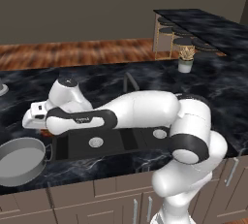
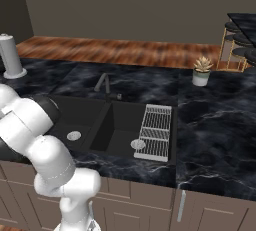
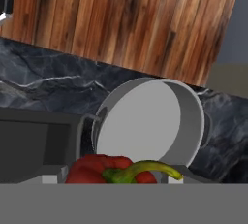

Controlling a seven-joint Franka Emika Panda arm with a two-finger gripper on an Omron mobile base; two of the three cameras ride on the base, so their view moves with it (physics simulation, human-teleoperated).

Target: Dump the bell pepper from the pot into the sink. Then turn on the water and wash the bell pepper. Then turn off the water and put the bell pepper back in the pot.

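Observation:
The red bell pepper (image 3: pixel 99 169) with its green stem sits right between my fingertips, and my gripper (image 3: pixel 114 178) is shut on it. From the left base view the hand (image 1: pixel 36 115) hangs over the left end of the black sink (image 1: pixel 121 144), with a bit of red (image 1: pixel 46 132) under it. The grey pot (image 1: pixel 19 162) stands on the counter just left of the sink, upright, its pale inside (image 3: pixel 140 121) bare. The dark faucet (image 1: pixel 130 81) rises behind the basins; no water runs.
A ribbed drying rack (image 2: pixel 156 131) lies over the right side of the right basin. A potted plant (image 2: pixel 202 72) stands at the back right and a paper towel roll (image 2: pixel 10 55) at the far left. Round drains (image 2: pixel 74 135) show in both basins.

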